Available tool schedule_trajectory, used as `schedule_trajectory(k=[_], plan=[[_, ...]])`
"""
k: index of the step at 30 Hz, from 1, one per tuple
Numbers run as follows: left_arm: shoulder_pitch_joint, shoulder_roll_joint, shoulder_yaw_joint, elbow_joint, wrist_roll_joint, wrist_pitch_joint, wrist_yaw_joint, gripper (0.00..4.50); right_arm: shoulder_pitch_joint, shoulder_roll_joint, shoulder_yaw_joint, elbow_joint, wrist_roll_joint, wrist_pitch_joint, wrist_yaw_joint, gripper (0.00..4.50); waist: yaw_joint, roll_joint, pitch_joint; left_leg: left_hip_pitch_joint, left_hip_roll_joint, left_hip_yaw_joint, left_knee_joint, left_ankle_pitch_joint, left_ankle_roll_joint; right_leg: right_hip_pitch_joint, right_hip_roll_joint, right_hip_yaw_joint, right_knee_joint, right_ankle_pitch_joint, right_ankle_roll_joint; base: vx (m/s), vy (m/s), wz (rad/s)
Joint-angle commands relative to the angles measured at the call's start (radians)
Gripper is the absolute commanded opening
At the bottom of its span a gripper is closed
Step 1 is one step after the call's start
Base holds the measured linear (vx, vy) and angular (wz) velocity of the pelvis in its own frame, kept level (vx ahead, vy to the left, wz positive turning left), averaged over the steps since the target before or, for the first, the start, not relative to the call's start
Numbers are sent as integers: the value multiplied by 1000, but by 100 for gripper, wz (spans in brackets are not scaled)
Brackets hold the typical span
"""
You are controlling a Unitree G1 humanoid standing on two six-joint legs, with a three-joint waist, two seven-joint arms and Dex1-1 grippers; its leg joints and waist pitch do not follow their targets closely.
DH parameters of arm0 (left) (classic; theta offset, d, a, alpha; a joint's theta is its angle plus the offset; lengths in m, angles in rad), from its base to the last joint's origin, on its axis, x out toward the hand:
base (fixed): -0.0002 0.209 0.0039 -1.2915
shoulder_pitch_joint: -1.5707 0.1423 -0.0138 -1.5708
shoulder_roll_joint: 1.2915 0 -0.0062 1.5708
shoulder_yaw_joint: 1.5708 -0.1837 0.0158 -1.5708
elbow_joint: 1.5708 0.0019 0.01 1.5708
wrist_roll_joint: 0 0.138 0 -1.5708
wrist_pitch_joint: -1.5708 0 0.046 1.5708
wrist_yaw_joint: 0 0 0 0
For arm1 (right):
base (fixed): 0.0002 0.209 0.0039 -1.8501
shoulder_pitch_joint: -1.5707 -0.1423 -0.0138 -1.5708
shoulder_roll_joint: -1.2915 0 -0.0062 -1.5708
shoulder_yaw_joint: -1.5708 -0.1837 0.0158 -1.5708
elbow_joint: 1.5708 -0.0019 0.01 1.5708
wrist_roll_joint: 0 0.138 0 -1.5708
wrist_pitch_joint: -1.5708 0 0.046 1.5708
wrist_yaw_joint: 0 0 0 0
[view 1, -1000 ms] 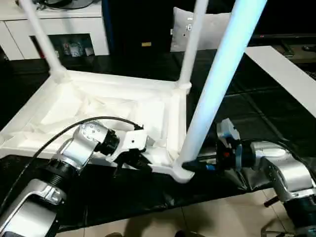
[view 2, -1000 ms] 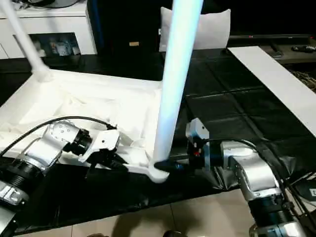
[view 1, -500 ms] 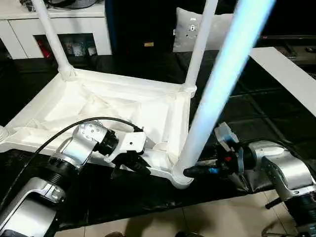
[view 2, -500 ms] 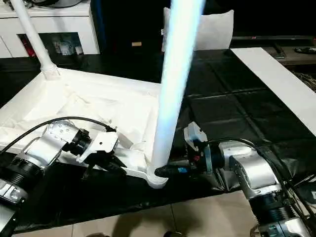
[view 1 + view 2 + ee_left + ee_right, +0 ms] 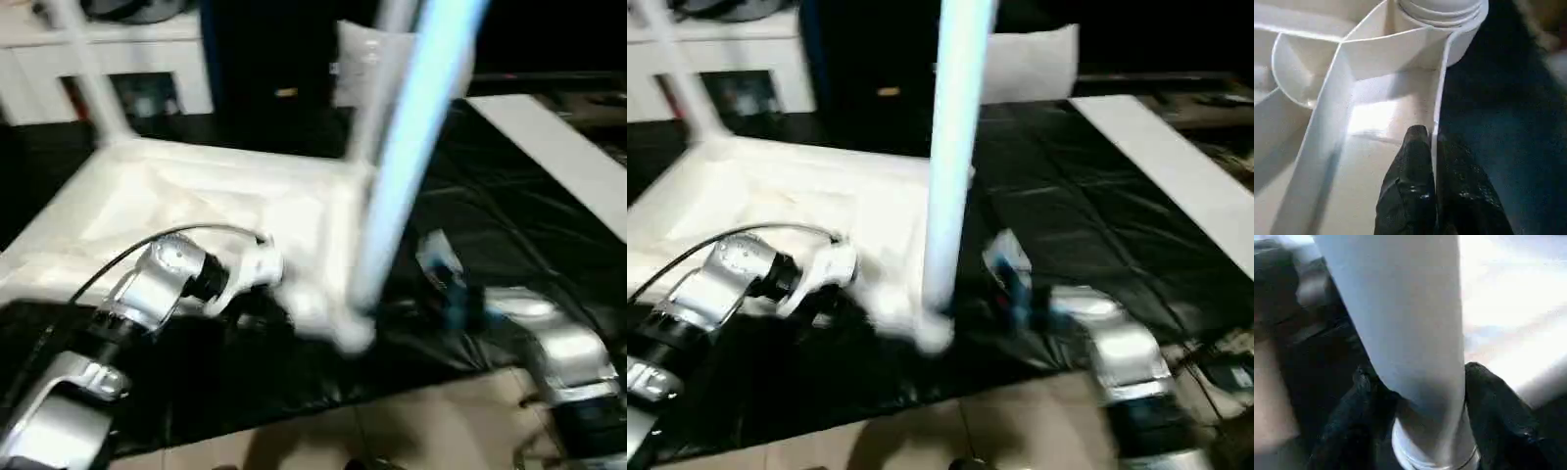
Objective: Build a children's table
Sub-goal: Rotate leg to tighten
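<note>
The white tabletop (image 5: 196,196) lies upside down on the black mat. Two legs stand in its far corners, one at the left (image 5: 88,78) and one at the right (image 5: 377,88). A third leg (image 5: 955,147) rises from the near right corner socket (image 5: 1442,10). My left gripper (image 5: 1432,139) is shut on the thin raised rim just beside that socket, one finger on each side of the wall. My right gripper (image 5: 1418,396) is closed on the base of the near leg, with its black fingers (image 5: 1493,401) pressing on opposite sides just above the socket.
A grey-white pillow-like bag (image 5: 1029,64) stands behind the table. A flat white board strip (image 5: 558,157) lies on the black mat (image 5: 490,225) at the right. A white cabinet (image 5: 118,59) is at the far left. Tiled floor (image 5: 392,431) lies in front of the mat.
My right gripper's fingers have closed in onto the near leg's base. The left gripper keeps its hold on the rim. The whole picture has shifted with the head camera.
</note>
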Motion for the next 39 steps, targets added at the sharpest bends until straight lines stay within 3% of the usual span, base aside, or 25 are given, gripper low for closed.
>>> schedule_trajectory(k=[1, 6, 7, 9, 11, 12, 14, 18, 22, 29, 30, 31, 32, 36, 38, 39], plan=[[-6, -128, -9, -54, -47, 88, 118, 0, -16, 102, 54, -9, -22, 48, -162, 202, -8, -2, -57, -6, 11, -12, -72, -242, 1, 52, -57, 34, -100, -606, -58, 0, 0, 0], [-20, -226, 29, -42, -43, 175, 279, 0, -43, 226, 28, 24, -68, 77, -379, 198, -29, -4, -57, -1, 1, -9, -64, -253, 35, 42, -52, 28, -114, -623, -56, 0, 0, 0], [-37, -288, 69, -29, -37, 207, 389, 0, -70, 294, 4, 65, -106, 53, -506, 198, -31, -6, -56, -1, 0, -8, -63, -257, 42, 41, -50, 27, -117, -627, -49, 0, 0, 0], [-47, -319, 88, -23, -32, 218, 439, 0, -86, 330, -12, 89, -124, 26, -564, 198, -38, -2, -57, 1, 0, -10, -62, -268, 34, 37, -51, 21, -118, -632, -48, 0, 0, 0], [-60, -346, 104, -12, -33, 216, 476, 0, -100, 356, -29, 114, -130, -17, -602, 198, -37, -3, -62, -1, 2, -10, -64, -252, 41, 41, -53, 26, -114, -596, -50, 0, 0, 0], [-62, -349, 105, -11, -31, 214, 481, 0, -103, 363, -34, 121, -127, -30, -607, 252, -37, -1, -61, -7, 6, -11, -69, -242, 49, 44, -50, 29, -108, -551, -58, 0, 0, 0], [-64, -347, 100, -16, -24, 208, 479, 0, -107, 374, -47, 128, -121, -72, -612, 266, -35, 1, -64, -10, 10, -11, -72, -226, 60, 48, -51, 35, -96, -474, -86, 0, 0, 0], [-52, -323, 82, -39, -17, 204, 457, 0, -97, 370, -53, 106, -119, -82, -600, 311, -31, 4, -68, -14, 11, -7, -71, -170, 74, 54, -51, 43, -82, -377, -127, 0, 0, 0], [-28, -283, 72, -67, -20, 184, 409, 0, -73, 315, -24, 74, -131, -109, -526, 335, -26, 3, -68, -17, 13, -3, -70, -132, 88, 59, -51, 47, -72, -306, -161, 0, 0, 0], [-9, -183, 46, -62, -32, 97, 264, 0, -18, 171, 18, 12, -94, -122, -308, 400, -22, 5, -63, -15, 15, -3, -72, -164, 93, 60, -51, 49, -79, -360, -144, 0, 0, 0], [-6, -160, 38, -63, -31, 79, 231, 0, -10, 140, 22, 3, -87, -118, -262, 400, -21, 9, -64, -14, 17, -4, -72, -165, 92, 59, -52, 49, -77, -354, -150, 0, 0, 0], [-1, -137, 27, -68, -30, 61, 194, 0, -4, 105, 28, -1, -85, -128, -211, 407, -17, 7, -66, -14, 17, -6, -72, -160, 90, 64, -51, 48, -75, -344, -150, 0, 0, 0], [-1, -131, 25, -69, -31, 60, 186, 0, -3, 92, 30, -1, -87, -134, -195, 407, -21, 6, -65, -16, 17, -3, -72, -161, 94, 61, -50, 50, -73, -333, -158, 0, 0, 0], [3, -67, 1, -58, -37, -10, 72, 0, 2, -46, 36, 11, -59, -179, -4, 440, -8, 4, -65, -11, 20, -1, -70, -167, 98, 59, -54, 52, -73, -345, -164, 0, 0, 0], [8, -38, -10, -55, -44, -34, 16, 0, -6, -91, 34, 21, -43, -184, 68, 447, -4, 5, -67, -10, 22, -2, -70, -154, 100, 58, -54, 53, -68, -310, -180, 0, 0, 0], [11, -16, -23, -49, -43, -77, -25, 0, -9, -129, 42, 21, -25, -170, 135, 447, -1, 0, -68, -9, 24, 0, -69, -141, 104, 58, -53, 54, -63, -279, -193, 0, 0, 0]])
